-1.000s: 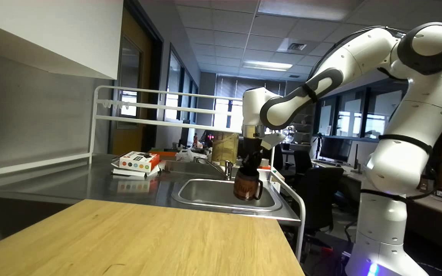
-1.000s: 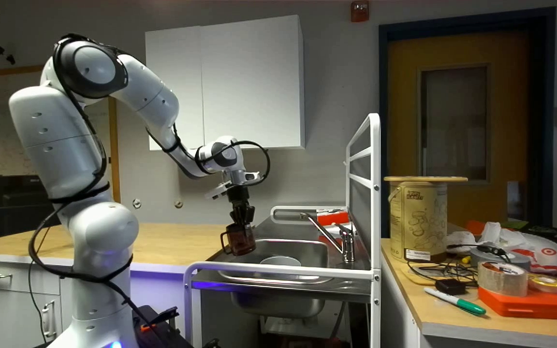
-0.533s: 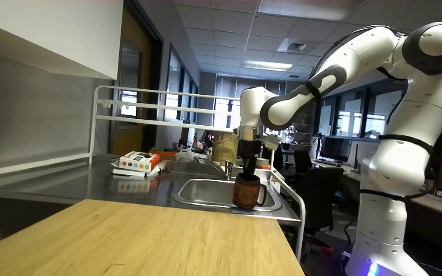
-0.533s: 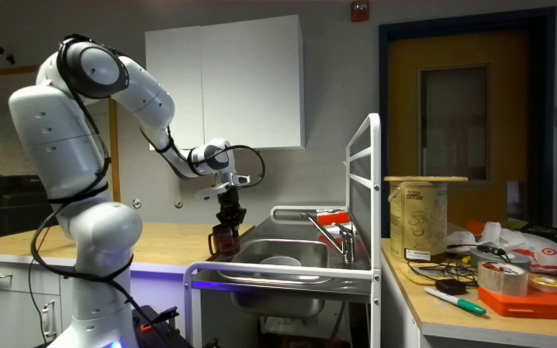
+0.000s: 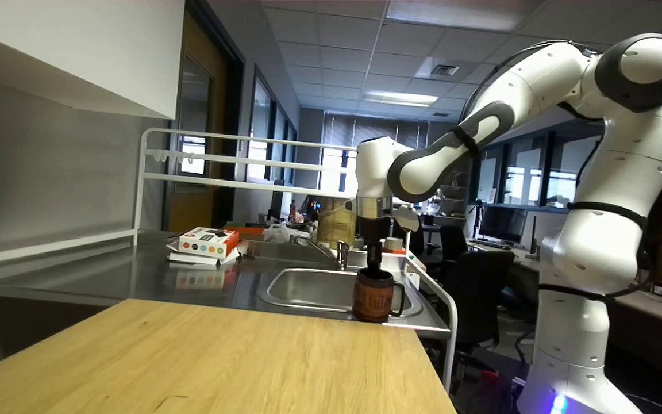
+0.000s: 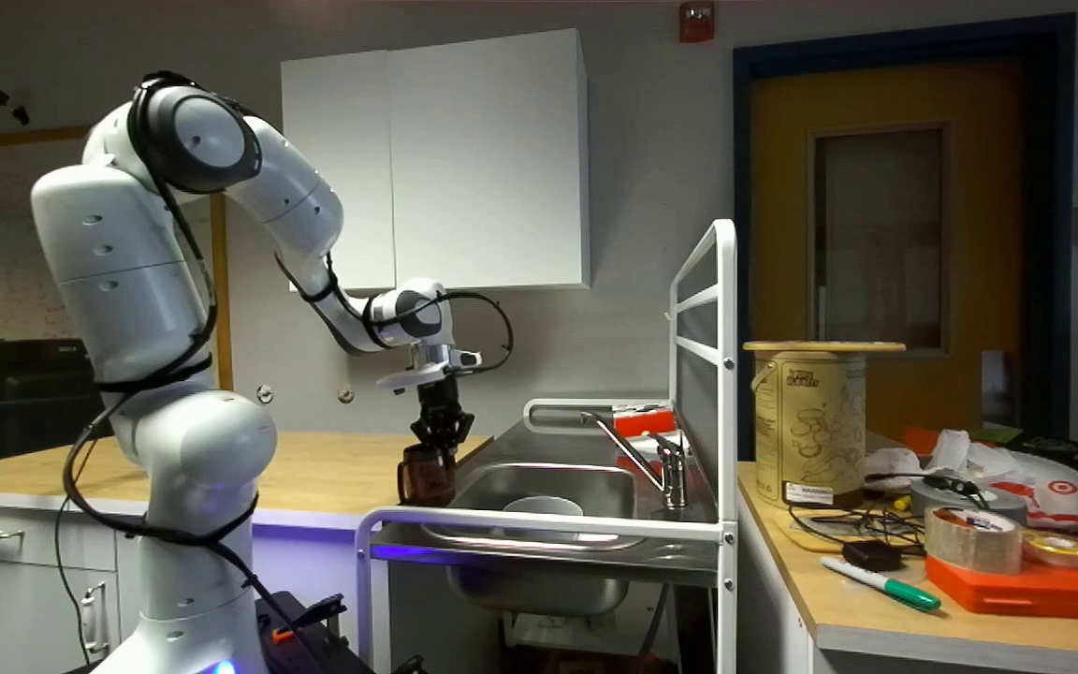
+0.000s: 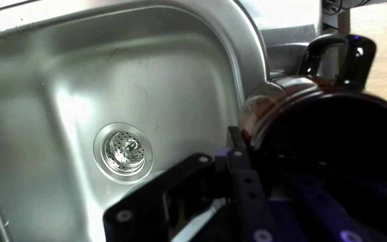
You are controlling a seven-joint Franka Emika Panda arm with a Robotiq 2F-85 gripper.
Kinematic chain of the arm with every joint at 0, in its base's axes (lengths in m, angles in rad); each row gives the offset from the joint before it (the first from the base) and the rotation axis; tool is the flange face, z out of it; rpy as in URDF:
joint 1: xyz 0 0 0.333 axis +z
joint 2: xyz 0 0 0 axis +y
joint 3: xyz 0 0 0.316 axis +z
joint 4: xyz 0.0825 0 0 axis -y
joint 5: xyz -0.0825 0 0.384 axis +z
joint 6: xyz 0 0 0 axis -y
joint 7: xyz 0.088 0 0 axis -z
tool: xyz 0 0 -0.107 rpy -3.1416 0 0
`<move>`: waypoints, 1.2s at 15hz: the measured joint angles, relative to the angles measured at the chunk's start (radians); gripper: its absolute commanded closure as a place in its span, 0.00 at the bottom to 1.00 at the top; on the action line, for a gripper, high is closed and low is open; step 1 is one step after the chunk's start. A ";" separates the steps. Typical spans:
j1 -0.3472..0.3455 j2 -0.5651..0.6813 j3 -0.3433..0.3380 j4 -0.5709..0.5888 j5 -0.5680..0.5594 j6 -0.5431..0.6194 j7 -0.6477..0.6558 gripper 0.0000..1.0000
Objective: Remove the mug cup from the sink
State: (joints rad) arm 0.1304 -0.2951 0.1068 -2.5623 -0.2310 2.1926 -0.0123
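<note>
The mug cup (image 5: 372, 299), brown-red with a black handle, is upright in both exterior views (image 6: 425, 477). My gripper (image 5: 374, 265) comes down on it from above. In the wrist view the gripper (image 7: 250, 146) is closed on the mug's wall (image 7: 264, 104), one finger outside and the other in the dark inside, mostly hidden. The stainless sink (image 7: 166, 84) lies left of the mug there. The mug is past the basin's rim, at the strip between the sink (image 5: 308, 287) and the wooden table top. I cannot tell whether its base touches the counter.
The wooden table top (image 5: 239, 356) borders the sink's front side. A faucet (image 6: 673, 473) stands at the sink's back. A white rail frame (image 6: 548, 521) runs along the counter's side. A red-white box (image 5: 207, 241) lies on the metal counter.
My gripper has carried the mug from over the basin toward the wooden table top and lowered it. The mug has gone from slightly tilted to upright.
</note>
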 measured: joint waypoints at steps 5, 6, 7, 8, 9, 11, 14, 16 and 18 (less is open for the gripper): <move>-0.001 0.003 0.000 0.003 0.000 -0.002 -0.007 0.45; -0.001 0.003 0.000 0.003 0.000 -0.002 -0.007 0.36; -0.001 0.003 0.000 0.003 0.000 -0.003 -0.007 0.29; -0.001 0.003 0.000 0.003 0.000 -0.003 -0.007 0.20; -0.001 0.003 0.000 0.003 -0.001 -0.004 -0.007 0.14; -0.001 0.003 0.000 0.004 -0.001 -0.007 -0.007 0.01; -0.001 0.003 0.001 0.007 -0.001 -0.021 -0.007 0.00; -0.001 0.001 0.003 0.011 -0.001 -0.036 -0.007 0.00; 0.000 -0.005 0.006 0.014 -0.001 -0.052 -0.007 0.00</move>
State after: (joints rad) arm 0.1300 -0.3003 0.1131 -2.5486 -0.2316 2.1409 -0.0192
